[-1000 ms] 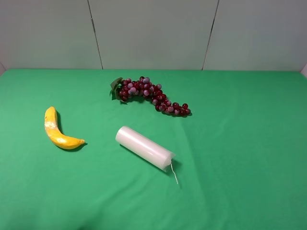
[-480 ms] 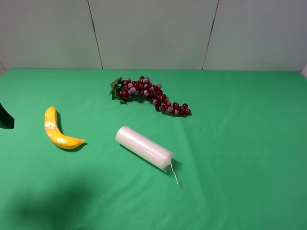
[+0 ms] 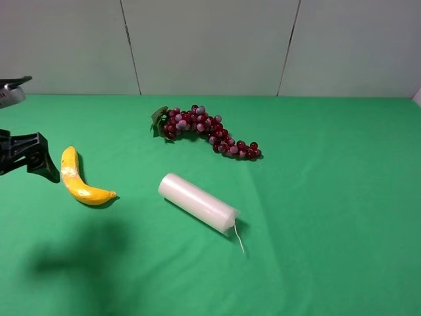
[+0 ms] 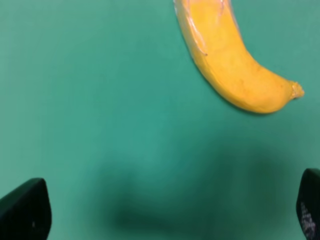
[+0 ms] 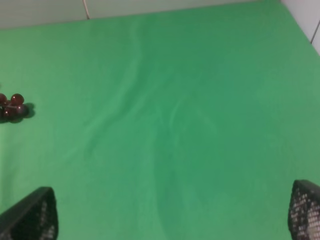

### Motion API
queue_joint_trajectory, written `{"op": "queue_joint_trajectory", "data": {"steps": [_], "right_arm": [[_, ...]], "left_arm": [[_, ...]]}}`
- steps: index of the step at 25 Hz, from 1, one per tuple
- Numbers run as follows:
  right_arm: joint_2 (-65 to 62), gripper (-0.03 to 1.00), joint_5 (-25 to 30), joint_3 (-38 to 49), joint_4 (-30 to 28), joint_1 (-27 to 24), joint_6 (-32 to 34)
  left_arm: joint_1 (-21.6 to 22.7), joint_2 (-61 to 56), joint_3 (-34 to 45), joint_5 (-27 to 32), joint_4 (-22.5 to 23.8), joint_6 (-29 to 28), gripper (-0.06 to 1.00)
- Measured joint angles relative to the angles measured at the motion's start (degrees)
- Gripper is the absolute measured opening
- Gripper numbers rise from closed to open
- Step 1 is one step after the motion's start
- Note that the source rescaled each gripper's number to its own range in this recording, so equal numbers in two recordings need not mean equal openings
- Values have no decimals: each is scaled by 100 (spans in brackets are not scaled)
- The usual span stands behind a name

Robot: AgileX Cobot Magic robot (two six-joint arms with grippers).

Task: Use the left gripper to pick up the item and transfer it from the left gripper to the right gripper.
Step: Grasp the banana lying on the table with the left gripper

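Near the left edge, left gripper (image 3: pixel 41 157) gapes beside banana (image 3: pixel 71 176), seemingly apart.

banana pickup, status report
Left end effector open, near banana, no grip yet. Right end effector open, empty. Banana flat on cloth; white roll and grapes apart from it.

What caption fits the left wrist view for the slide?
Open left gripper over the green cloth, jaws empty and spread wide, with the banana lying ahead, not yet grasped.
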Motion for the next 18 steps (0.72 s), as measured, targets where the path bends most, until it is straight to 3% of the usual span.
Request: {"op": "queue_joint_trajectory", "data": {"steps": [7,18], "right_arm": [[0,100,0,0,0,0,0],[0,100,0,0,0,0,0]], "left_arm": [[-378,805,-51,-470,-6,-773,96],[-468,2067,-855,-535,-25,-1138,94]]}}
